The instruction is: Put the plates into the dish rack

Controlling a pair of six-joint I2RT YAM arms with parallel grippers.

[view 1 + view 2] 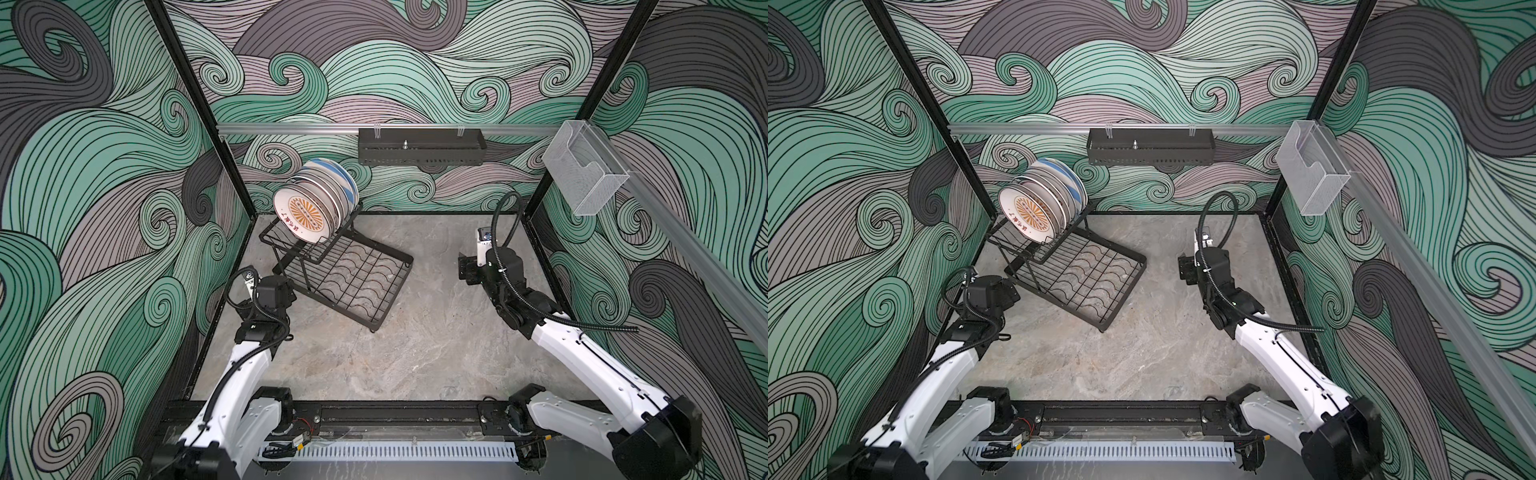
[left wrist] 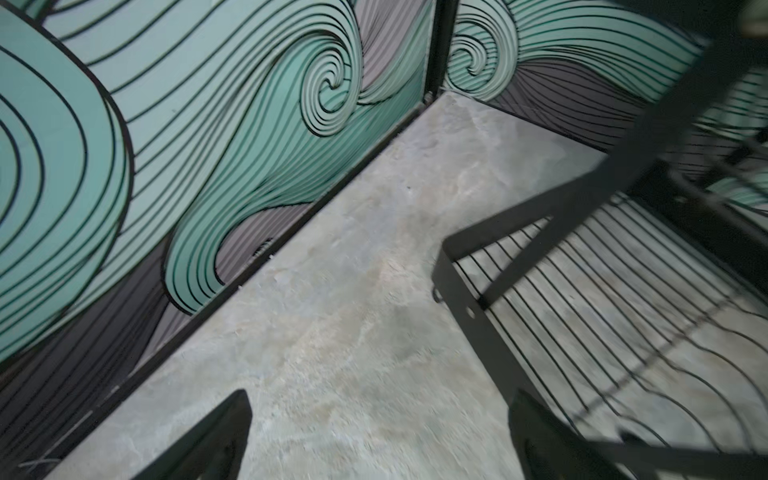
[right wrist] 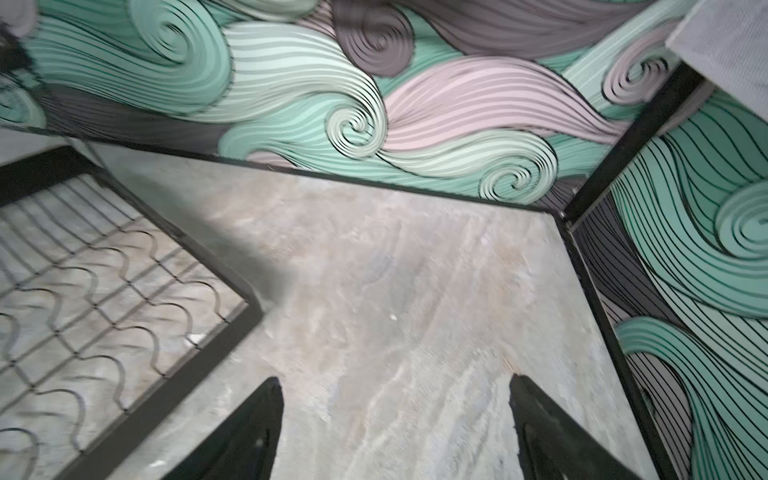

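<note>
The plates [image 1: 316, 199] all stand on edge in the raised tier of the rack [image 1: 353, 282], at the far left of the table [image 1: 415, 353]. They are packed close, face to back, leaning a little. They overlap too much for me to count them. An orange sunburst plate [image 1: 305, 216] is at the front of the row and a blue-striped one [image 1: 347, 183] is at the back. Through the wavy wires of the rack's lower base I see only the table.

The left gripper [image 2: 379, 395] is spread wide with nothing between its fingers, just beside the rack's near left corner. I cannot tell whether it touches the frame. The right gripper [image 3: 394, 378] is also spread wide and holds nothing. It hangs over bare table to the right of the rack, apart from it.

On the back wall a black tray [image 1: 419, 151] hangs from a rail [image 1: 291, 128], with a small metal stud standing in it. A white mesh box [image 1: 582, 174] hangs on the right wall.
</note>
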